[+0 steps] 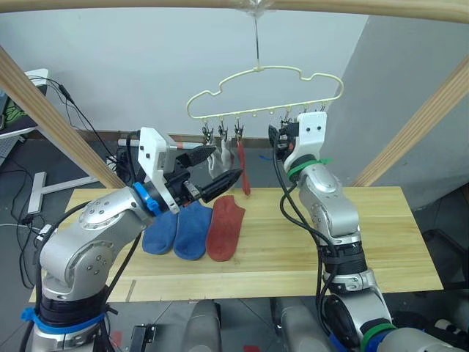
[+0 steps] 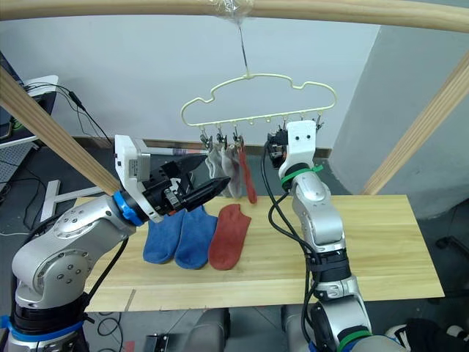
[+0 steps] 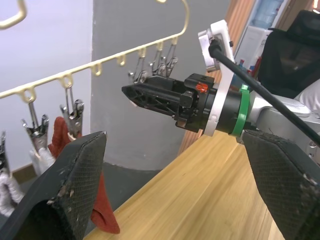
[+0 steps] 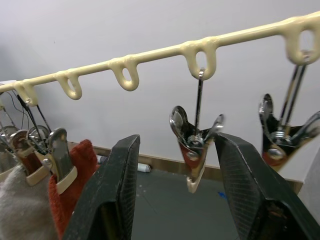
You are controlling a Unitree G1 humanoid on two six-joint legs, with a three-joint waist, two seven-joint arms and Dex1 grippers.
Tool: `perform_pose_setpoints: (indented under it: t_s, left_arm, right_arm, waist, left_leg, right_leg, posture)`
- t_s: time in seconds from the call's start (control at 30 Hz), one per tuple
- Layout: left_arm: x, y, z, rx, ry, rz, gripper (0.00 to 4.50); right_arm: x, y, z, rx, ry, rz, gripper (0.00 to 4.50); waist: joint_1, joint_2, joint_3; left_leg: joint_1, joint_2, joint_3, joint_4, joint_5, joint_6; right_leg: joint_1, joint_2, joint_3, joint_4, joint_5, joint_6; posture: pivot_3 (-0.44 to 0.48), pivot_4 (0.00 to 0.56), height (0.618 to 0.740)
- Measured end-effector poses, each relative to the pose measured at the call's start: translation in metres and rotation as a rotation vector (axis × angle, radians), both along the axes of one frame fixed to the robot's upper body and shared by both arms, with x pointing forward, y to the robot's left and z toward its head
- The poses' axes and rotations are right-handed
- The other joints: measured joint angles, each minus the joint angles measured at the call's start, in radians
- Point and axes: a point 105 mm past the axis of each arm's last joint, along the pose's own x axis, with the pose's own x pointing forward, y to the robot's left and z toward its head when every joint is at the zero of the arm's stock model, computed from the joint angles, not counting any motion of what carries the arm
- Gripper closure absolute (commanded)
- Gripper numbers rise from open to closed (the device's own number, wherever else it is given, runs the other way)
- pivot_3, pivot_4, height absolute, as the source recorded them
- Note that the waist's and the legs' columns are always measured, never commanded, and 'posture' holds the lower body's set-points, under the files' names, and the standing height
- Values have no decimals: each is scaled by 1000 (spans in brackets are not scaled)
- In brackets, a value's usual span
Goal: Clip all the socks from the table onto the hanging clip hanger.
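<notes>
Currently, the right gripper [image 4: 175,190], jaws part open and empty, brackets a free clip [image 4: 192,150] hanging vertically from the clip hanger [image 1: 264,92].

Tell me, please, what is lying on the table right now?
On the table lie two blue socks and one rust red sock, side by side. The left arm covers part of the leftmost blue sock.
</notes>
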Motion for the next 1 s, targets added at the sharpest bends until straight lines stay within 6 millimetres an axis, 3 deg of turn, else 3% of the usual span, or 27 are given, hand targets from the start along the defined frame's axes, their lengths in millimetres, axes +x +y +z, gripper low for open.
perform_pose_setpoints:
  t_s: [0.47, 0.93, 1.0]
  left_arm:
    - [6, -1, 12, -18, -51, -1, 0]
    - [8, -3, 15, -41, -58, 7, 0]
    - [8, -3, 16, -42, -60, 7, 0]
  right_arm:
    - [5, 8, 12, 5, -42, 14, 2069]
    - [9, 7, 11, -1, -48, 9, 2069]
    - [10, 8, 13, -1, -53, 10, 2689]
  waist:
    - [1, 0, 0]
    - [1, 0, 0]
    - [1, 0, 0]
  left_leg:
    - [0, 0, 0, 0, 0, 0]
    - [0, 0, 0, 0, 0, 0]
    - [0, 0, 0, 0, 0, 0]
  right_leg:
    - [0, 0, 0, 1, 0, 0]
    - [0, 0, 0, 1, 0, 0]
    - [0, 0, 0, 1, 0, 0]
  posture:
    - [101, 243, 740]
    - [104, 251, 740]
    - [104, 251, 740]
